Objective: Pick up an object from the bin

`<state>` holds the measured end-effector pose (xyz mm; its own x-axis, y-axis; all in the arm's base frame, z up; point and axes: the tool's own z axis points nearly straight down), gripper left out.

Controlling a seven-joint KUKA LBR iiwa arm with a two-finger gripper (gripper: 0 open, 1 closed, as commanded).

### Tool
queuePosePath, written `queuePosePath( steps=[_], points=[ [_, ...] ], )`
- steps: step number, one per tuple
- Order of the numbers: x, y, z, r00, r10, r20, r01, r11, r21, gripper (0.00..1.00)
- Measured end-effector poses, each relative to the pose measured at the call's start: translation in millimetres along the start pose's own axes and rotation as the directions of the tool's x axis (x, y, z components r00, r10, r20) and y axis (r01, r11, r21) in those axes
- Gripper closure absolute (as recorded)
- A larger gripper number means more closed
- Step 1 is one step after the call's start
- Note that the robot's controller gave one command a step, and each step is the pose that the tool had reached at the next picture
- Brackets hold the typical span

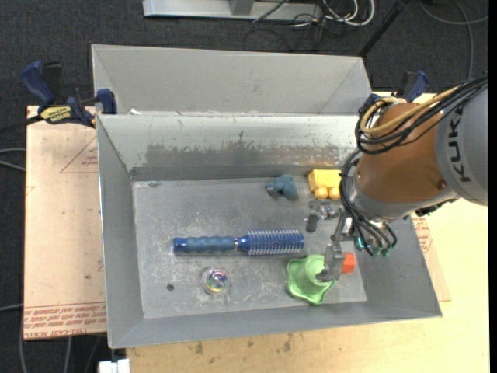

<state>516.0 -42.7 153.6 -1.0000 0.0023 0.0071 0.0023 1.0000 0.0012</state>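
In the grey bin (233,142), from the left, a small clear ball (215,280), a blue hairbrush (241,244) and a blue-grey piece (283,186) lie well apart on the floor. Further right, the arm's end effector (335,261) is down at the right edge of a soft green thing (304,284), with a yellow block (324,183) behind it and a small orange piece (349,264) just beside it. Whether the end effector is wide or narrow cannot be told. Judging by this, nothing is lifted yet, so grasp and raise remain.
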Motion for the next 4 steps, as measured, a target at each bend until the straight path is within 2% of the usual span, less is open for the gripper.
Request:
queuePosePath(
  steps=[1,2,3,4],
  points=[
    [-46.3,59,80,1.000,-0.023,0.006,0.023,1.000,-0.003,0.00],
    [-46.2,55,76,1.000,-0.018,0.007,0.018,1.000,0.000,1.00],
    [-25.5,61,-16,0.999,-0.039,0.014,0.039,0.999,0.001,1.00],
    [-23.8,60,-66,0.998,-0.060,0.014,0.060,0.998,0.002,1.00]
  ],
)
